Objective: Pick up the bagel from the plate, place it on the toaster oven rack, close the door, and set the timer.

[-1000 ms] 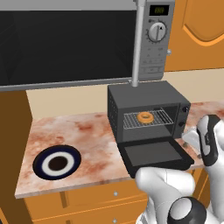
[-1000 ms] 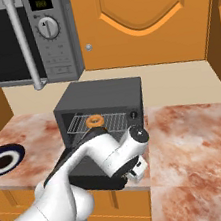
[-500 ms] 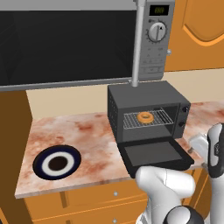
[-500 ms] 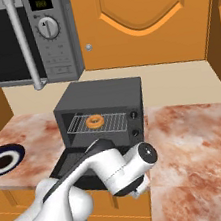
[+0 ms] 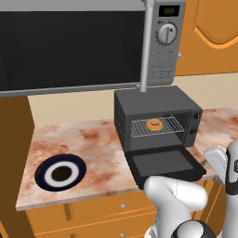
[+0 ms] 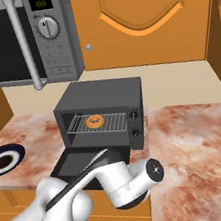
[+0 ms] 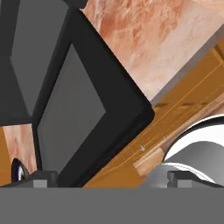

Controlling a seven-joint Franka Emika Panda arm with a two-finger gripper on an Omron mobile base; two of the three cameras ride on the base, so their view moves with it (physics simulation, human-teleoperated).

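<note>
I see my gripper [image 7: 109,177] spread apart, holding nothing, low by the counter's [image 6: 198,139] near edge at the dropped door's [image 5: 163,162] corner. Bare marbled counter opens to the right; the plate [image 5: 60,173] sits left. Beyond, the bagel [image 6: 94,120] lies on the toaster oven's [image 5: 155,100] rack [image 5: 174,124]. The microwave's [image 6: 50,33] display is unreadable.

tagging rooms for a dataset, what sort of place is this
A home-style kitchen, rendered: a toaster oven on a marble-look counter, a microwave mounted above it, and orange wood cabinets.
</note>
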